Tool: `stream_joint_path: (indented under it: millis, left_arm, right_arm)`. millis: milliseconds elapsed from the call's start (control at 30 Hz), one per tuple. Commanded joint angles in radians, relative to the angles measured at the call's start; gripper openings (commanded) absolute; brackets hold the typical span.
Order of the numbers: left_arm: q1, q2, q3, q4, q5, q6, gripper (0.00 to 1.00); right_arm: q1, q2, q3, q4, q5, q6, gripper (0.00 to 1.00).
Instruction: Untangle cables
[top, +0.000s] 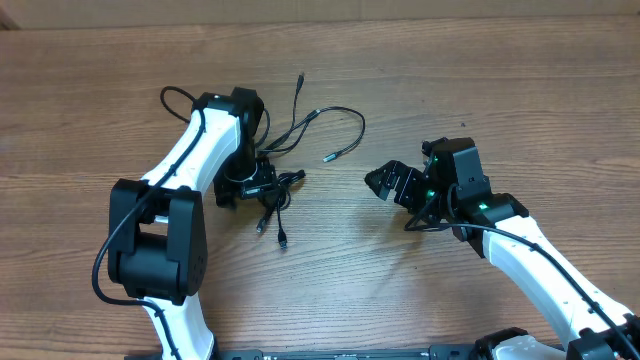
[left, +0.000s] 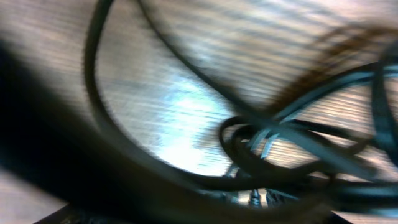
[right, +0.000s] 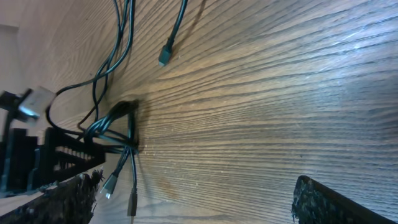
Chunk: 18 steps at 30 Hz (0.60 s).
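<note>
The cables (top: 283, 182) lie knotted on the bench (top: 450, 80), with loose ends spread out. The left end effector (top: 255, 186) sits on the knot, likely letting go of the cords; its grip is too blurry to tell. The right end effector (top: 385, 182) hangs nearby, wide open and empty.

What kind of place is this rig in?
Probably a robotics lab bench: a wood-grain table, a white-and-black left arm and right arm over it, and a tangle of thin black cables on it. Nothing beyond the table shows.
</note>
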<state>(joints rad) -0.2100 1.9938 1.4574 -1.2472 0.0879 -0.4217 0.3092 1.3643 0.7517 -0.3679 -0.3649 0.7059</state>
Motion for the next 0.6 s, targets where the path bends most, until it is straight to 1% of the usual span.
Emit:
stream_joint_path:
  millis: [0, 100, 167, 233, 333, 400, 467, 500, 533, 567]
  left_arm:
    - [-0.006, 0.000, 0.116, -0.009, 0.052, 0.166, 0.76]
    - [-0.006, 0.000, 0.221, -0.035, 0.052, 0.176, 0.80]
    - [-0.006, 0.000, 0.295, -0.052, 0.052, 0.176, 0.80]
    - [-0.007, 0.000, 0.346, -0.068, 0.055, 0.176, 0.81]
    - [-0.007, -0.001, 0.367, -0.084, 0.064, 0.208, 0.78]
    - [-0.008, -0.001, 0.369, -0.093, 0.063, 0.221, 0.77]
    - [-0.007, -0.001, 0.369, -0.093, 0.061, 0.229, 0.79]
    - [-0.007, -0.001, 0.369, -0.090, 0.058, 0.229, 0.82]
    - [-0.005, -0.001, 0.369, -0.086, 0.058, 0.228, 0.91]
    - [-0.002, -0.001, 0.369, -0.080, 0.059, 0.228, 1.00]
  right_arm:
    - [0.005, 0.007, 0.000, 0.001, 0.028, -0.007, 1.00]
    - [0.005, 0.007, 0.000, -0.003, 0.031, -0.046, 1.00]
    - [0.005, 0.007, 0.000, -0.016, 0.031, -0.087, 1.00]
    - [0.005, 0.007, 0.000, -0.032, 0.032, -0.087, 1.00]
    - [0.005, 0.007, 0.000, -0.039, 0.031, -0.087, 1.00]
    - [0.005, 0.007, 0.000, -0.037, 0.024, -0.114, 1.00]
    - [0.006, 0.007, 0.000, -0.024, -0.013, -0.223, 1.00]
    - [0.010, 0.007, 0.000, -0.011, -0.023, -0.297, 1.00]
    - [0.012, 0.007, 0.000, -0.003, -0.023, -0.327, 1.00]
    - [0.021, 0.007, 0.000, 0.020, -0.023, -0.393, 1.00]
